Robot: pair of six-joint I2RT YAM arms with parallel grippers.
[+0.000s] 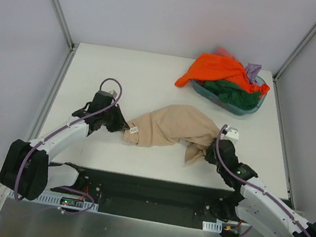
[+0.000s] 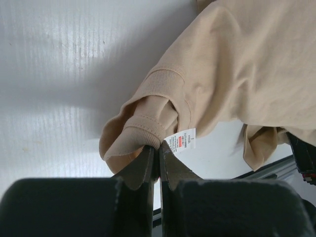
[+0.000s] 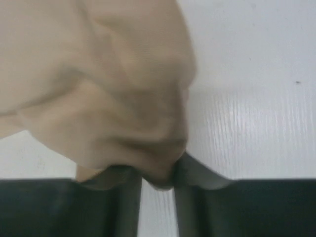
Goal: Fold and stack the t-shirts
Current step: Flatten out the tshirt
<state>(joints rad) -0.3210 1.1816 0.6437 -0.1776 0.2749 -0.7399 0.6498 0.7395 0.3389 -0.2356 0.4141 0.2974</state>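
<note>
T-shirt [image 1: 171,129]: tan, crumpled mid-frame on white worktop [image 1: 140,80].
Left gripper [image 2: 154,150]: clamped on ribbed edge beside white label [image 2: 180,139].
Right gripper [image 3: 158,178]: clamped on tan cloth.
Other t-shirts [image 1: 218,68]: heaped in teal basin [image 1: 238,110], upper right.

Plain tan-beige t-shirt [image 1: 171,129], orange t-shirt [image 1: 215,67], dark green t-shirt [image 1: 232,92], lilac t-shirt [image 1: 253,69], teal basin [image 1: 252,108], white table [image 1: 135,74]

Robot lab cell: white table [image 1: 135,74], grey panel walls [image 1: 15,45] w/ alu posts [image 1: 56,4].
</note>
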